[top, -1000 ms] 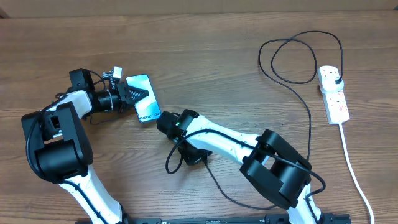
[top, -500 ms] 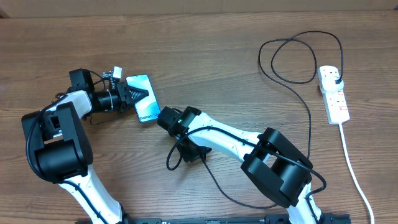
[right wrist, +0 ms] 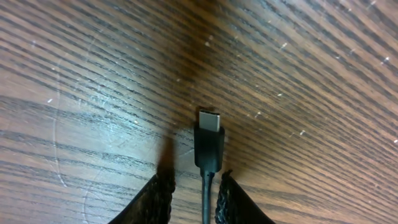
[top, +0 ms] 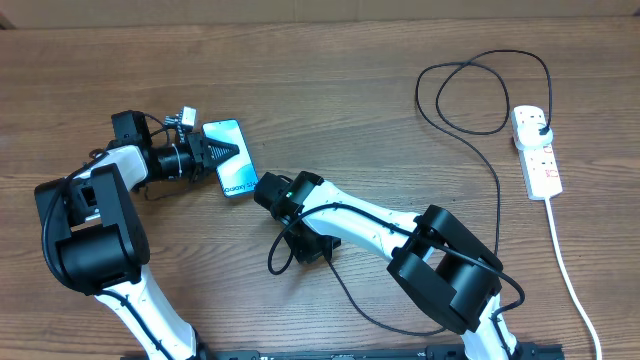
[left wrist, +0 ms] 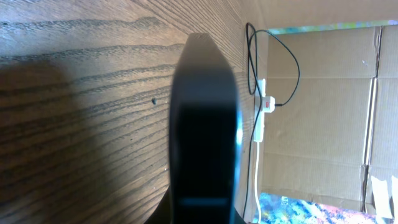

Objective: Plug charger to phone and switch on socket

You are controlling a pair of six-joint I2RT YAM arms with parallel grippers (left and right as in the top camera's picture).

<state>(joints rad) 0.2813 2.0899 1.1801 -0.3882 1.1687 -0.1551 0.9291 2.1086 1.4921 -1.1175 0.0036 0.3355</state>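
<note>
Where the left wrist view shows it, the left hand [left wrist: 204,124] is closed on the phone, which shows edge-on as one dark slab between its fingers. In the overhead view this left hand [top: 222,152] lies over the left part of the phone [top: 232,160]. One finger presses on the screen. The phone is held above the tabletop [top: 350,90], left of centre, its light blue screen up and its near short edge angled to the right.

The right hand [right wrist: 194,179] stands narrowly parted. The charger [right wrist: 209,149] runs between its fingers [right wrist: 160,198], with bare wood visible between the cable and the left finger, so no clamp is observed. The connector tip [right wrist: 209,121] projects just beyond the fingertips, over the wood grain.

From above, the right hand [top: 264,190] sits just beside the phone's near right corner. The connector cannot be made out in that view.

The charger [top: 497,190] trails from under the right arm, curves along the near right, rises and loops at the far right. Its black plug [top: 541,128] is seated in the far end of the socket [top: 538,160]. The socket lies at the right edge, well apart from the phone. Its white cord [top: 570,275] runs off toward the near right.
</note>
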